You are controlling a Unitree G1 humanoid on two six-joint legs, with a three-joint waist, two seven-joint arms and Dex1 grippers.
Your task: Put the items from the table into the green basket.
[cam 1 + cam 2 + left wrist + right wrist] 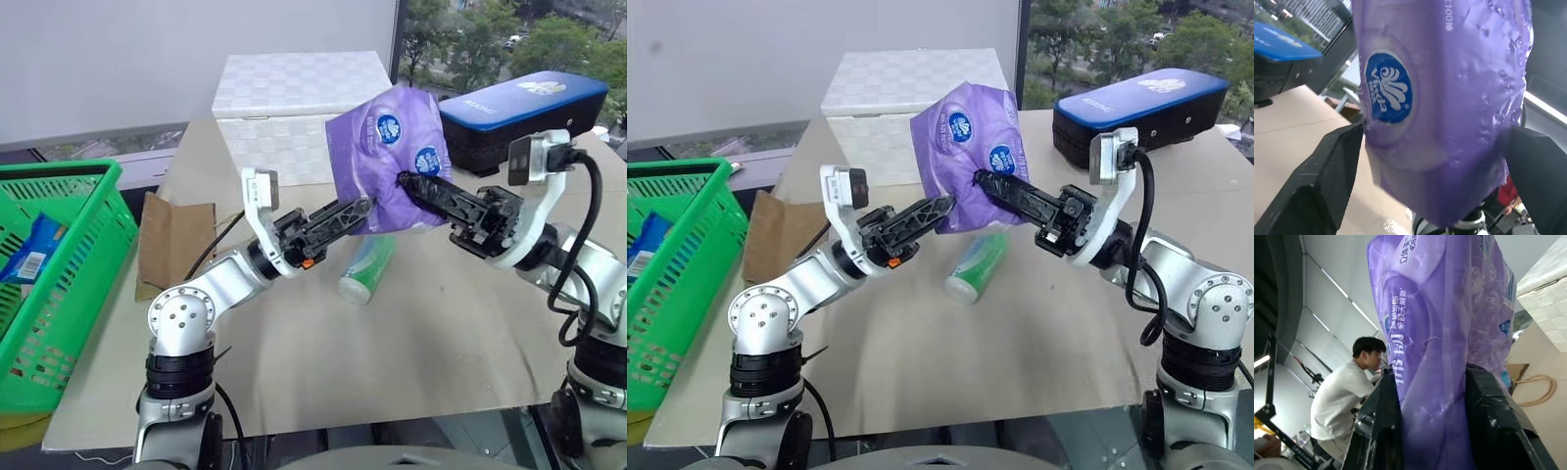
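The purple tissue packet hangs in the air above the table, between my two grippers. My right gripper is shut on its lower part from the right; in the right wrist view the packet is pinched between the black fingers. From the left, my left gripper is closing around the packet's lower left corner, its fingers still wide open on both sides of the packet. Under the packet, the green-and-white canister lies on its side on the table. The green basket stands at the far left, below table height.
A white box sits at the back of the table, and a blue-and-black case at the back right. A brown cardboard piece lies near the table's left edge. A blue packet lies in the basket. A person stands in the background.
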